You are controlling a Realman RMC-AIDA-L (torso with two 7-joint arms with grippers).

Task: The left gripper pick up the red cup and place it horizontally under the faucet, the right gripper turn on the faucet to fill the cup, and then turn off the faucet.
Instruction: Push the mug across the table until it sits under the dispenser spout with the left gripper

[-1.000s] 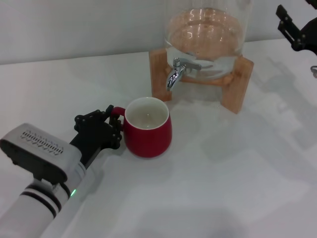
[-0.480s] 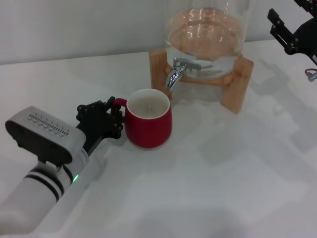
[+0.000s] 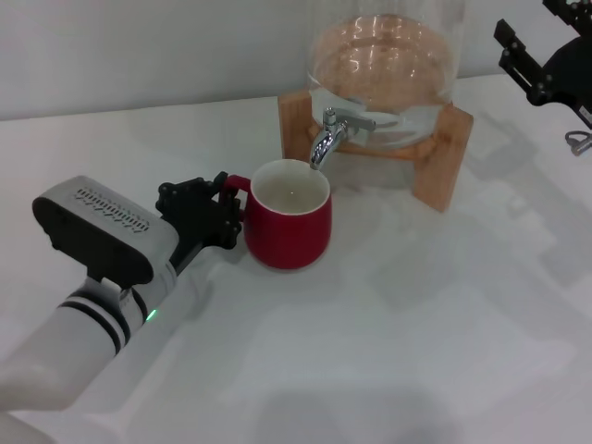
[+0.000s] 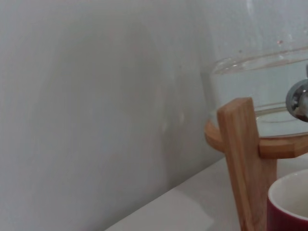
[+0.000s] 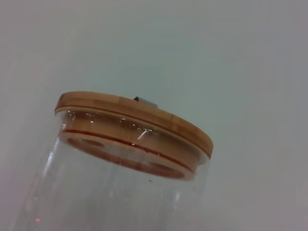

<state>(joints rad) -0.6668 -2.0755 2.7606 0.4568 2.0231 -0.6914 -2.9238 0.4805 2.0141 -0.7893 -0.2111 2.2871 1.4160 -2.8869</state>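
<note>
The red cup [image 3: 289,231] is upright with its white inside showing, and its far rim is right below the spout of the chrome faucet [image 3: 327,135]. My left gripper [image 3: 223,211] is shut on the cup's red handle, on the cup's left. The faucet's lever lies flat and no stream of water shows. The left wrist view shows the cup's rim [image 4: 290,201] and part of the faucet [image 4: 299,99]. My right gripper [image 3: 527,24] is open and empty, high at the far right, apart from the faucet.
The clear glass jar [image 3: 384,57] holds water and sits on a wooden stand [image 3: 449,153] at the back of the white table [image 3: 398,351]. The right wrist view shows the jar's wooden lid [image 5: 130,118]. A pale wall runs behind.
My left gripper has carried the red cup right and back, from short of the stand to under the faucet's spout. My right gripper has shifted a little left.
</note>
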